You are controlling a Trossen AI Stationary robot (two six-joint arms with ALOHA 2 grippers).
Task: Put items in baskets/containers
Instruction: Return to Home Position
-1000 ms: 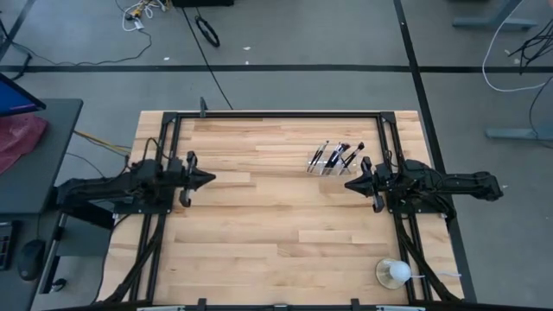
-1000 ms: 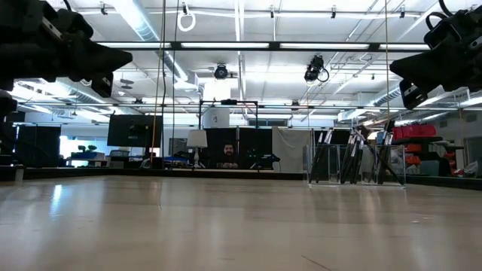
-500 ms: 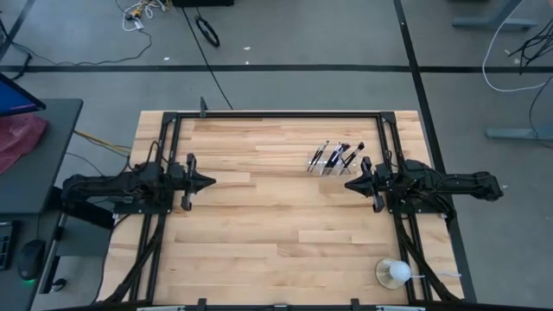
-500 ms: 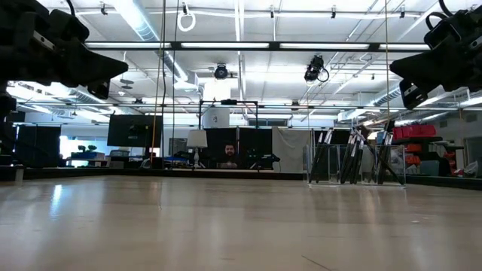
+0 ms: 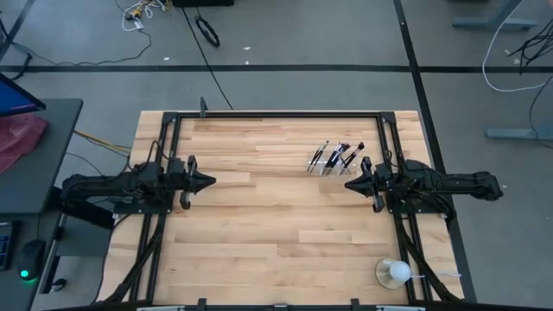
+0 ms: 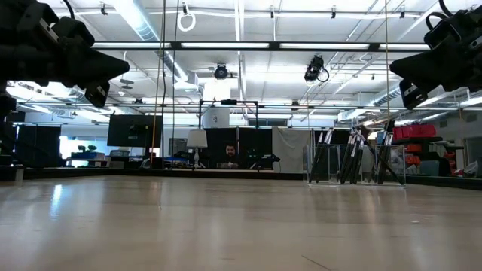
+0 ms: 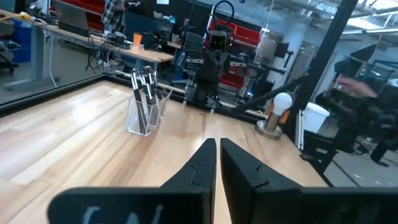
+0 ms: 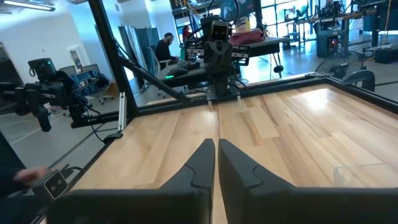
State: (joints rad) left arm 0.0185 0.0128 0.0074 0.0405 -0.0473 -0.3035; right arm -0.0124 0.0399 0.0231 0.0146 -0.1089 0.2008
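Left gripper [image 5: 208, 180]: hovering over the left side of the table [image 5: 276, 233], fingers pressing together, holding nothing.
Right gripper [image 5: 348, 183]: hanging over the right side, fingers closing on nothing.
Brushes [image 5: 339, 155]: leaning upright inside the clear tray [image 7: 160, 107].
Tray: sitting just beside the right gripper, toward the far edge.

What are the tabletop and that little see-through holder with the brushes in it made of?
The tabletop looks like light wood with a smooth, faintly glossy finish: plank strips, grain and staggered joints show. The holder seems to be clear rigid plastic, perhaps acrylic: the table shows through its walls and its edges catch light; glass cannot be ruled out.
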